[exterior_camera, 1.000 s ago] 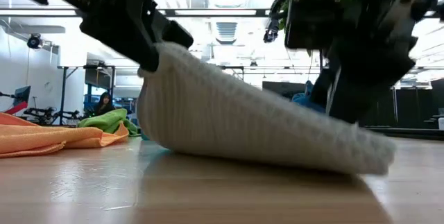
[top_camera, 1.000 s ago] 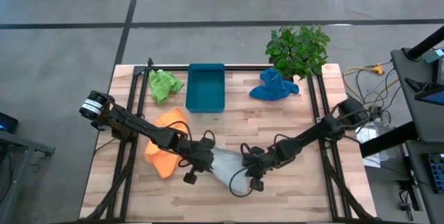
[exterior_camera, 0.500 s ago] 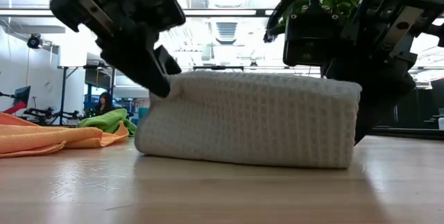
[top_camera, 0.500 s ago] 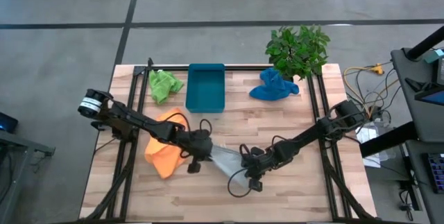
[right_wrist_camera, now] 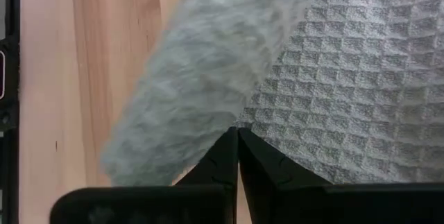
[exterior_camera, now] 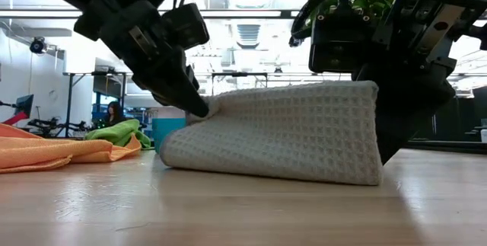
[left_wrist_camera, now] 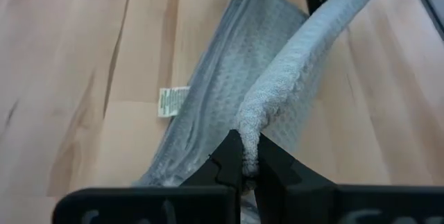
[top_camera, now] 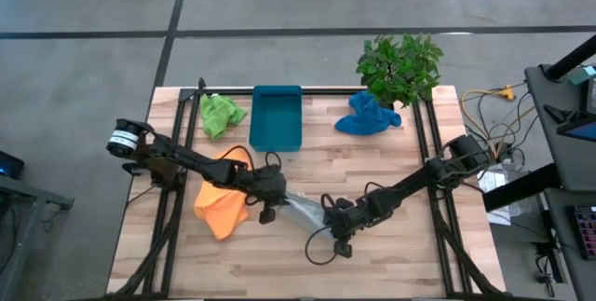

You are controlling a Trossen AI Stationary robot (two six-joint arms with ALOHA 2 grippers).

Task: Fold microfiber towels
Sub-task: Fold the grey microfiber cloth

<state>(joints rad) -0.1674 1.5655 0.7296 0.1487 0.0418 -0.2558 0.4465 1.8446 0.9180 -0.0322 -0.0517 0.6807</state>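
Observation:
The grey towel (top_camera: 303, 206) lies at the table's middle near side, its lower layer on the wood and its upper edge raised between my two grippers; it also shows in the low view (exterior_camera: 281, 143). My left gripper (top_camera: 268, 197) is shut on its left end and my right gripper (top_camera: 328, 219) on its right end. The orange towel (top_camera: 222, 206) lies flat left of my left gripper. The green towel (top_camera: 219, 115) and the blue towel (top_camera: 368, 115) lie crumpled at the far side. My left gripper pinches the bunched left end of the towel's raised edge (left_wrist_camera: 251, 130) between its two fingers, slanting down from the table's left. The edge runs on as a thick roll toward my right gripper, above the layer on the table (left_wrist_camera: 208, 92). My right gripper pinches the right end of the edge (right_wrist_camera: 208, 106) between its two fingers, coming from the table's right. The end is held down close to the table top.
A teal tray (top_camera: 277, 117) stands at the far middle, between the green and blue towels. A potted plant (top_camera: 400, 63) stands at the far right corner. Black frame rails (top_camera: 177, 152) run along both table sides. Bare wood lies in front of the grey towel.
My left gripper has gone toward the table's far edge, each gripper still shut on its end of the grey towel's edge. That edge has been carried over the part lying on the table, so the towel folds over itself. My left gripper has come lower.

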